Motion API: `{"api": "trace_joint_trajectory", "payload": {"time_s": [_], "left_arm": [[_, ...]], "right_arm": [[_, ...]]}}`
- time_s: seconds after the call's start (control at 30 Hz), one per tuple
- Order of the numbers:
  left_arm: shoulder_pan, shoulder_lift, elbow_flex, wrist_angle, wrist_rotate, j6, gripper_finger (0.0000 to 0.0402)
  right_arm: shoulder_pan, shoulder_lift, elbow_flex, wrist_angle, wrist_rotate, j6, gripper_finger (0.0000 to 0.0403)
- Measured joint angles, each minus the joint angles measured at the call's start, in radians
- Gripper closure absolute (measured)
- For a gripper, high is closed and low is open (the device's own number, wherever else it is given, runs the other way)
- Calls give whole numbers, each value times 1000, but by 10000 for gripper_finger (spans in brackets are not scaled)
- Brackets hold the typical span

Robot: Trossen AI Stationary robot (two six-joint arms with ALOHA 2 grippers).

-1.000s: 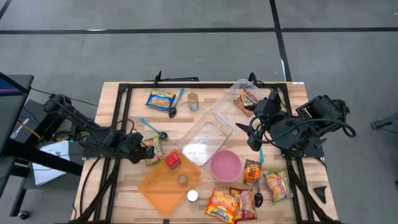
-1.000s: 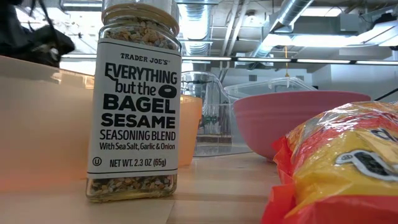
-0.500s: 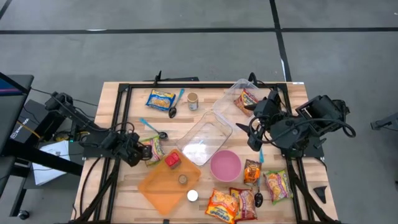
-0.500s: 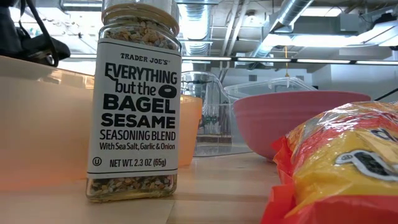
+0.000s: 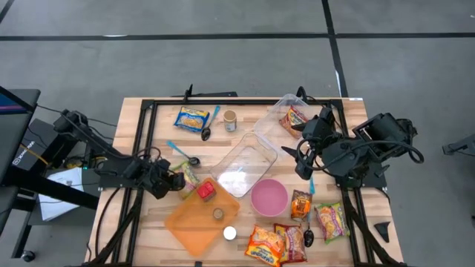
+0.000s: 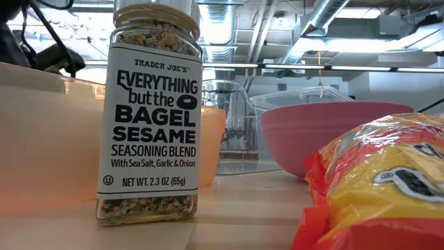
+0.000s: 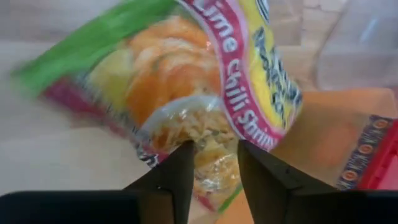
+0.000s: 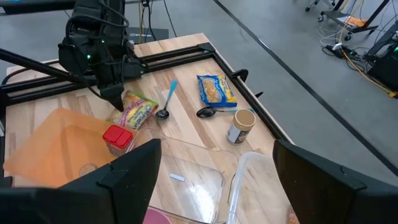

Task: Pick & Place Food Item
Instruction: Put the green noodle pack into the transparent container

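I look down at my big wooden counter (image 5: 156, 119) first; it has lots of stuff on it. My left arm reaches in from the left side; my right arm waits far over on the right, by the clear tub (image 5: 243, 165), and the right gripper (image 8: 214, 163) has its fingers wide apart with nothing between them. The orange tray (image 5: 194, 216) lies just beside the noodle packet (image 5: 185, 179); the packet rests on the counter, touching the tray's edge, next to the red-lid jar (image 5: 206, 191). The packet says Lime Chili Shrimp. My left gripper (image 7: 211, 163) is the near one, right at the packet; its fingers (image 7: 177, 171) are a little apart, with the packet's edge between them; I cannot tell if they squeeze it or let it go. The packet's long side runs away from the fingers, tilted across them.
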Motion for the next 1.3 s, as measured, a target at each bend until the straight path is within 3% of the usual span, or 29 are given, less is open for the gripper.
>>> {"api": "trace_joint_trajectory", "payload": {"time_s": [0.3, 0.47, 0.67, 0.77, 1.03, 1.3], "left_arm": [[7, 0, -38, 26, -3, -37, 254], [48, 0, -37, -6, -30, -49, 288], [98, 0, -37, -10, -77, -9, 361], [104, 1, -39, -4, -115, -3, 394], [85, -24, -40, 86, -232, 5, 401], [81, -155, -40, 246, -415, 176, 401]], "right_arm": [[0, 0, 0, 0, 0, 0, 97], [0, 0, 0, 0, 1, 0, 97], [0, 0, 0, 0, 2, 0, 97], [0, 0, 0, 0, 3, 0, 97], [0, 0, 0, 0, 3, 0, 97], [-34, 0, 0, 0, 8, 41, 97]]}}
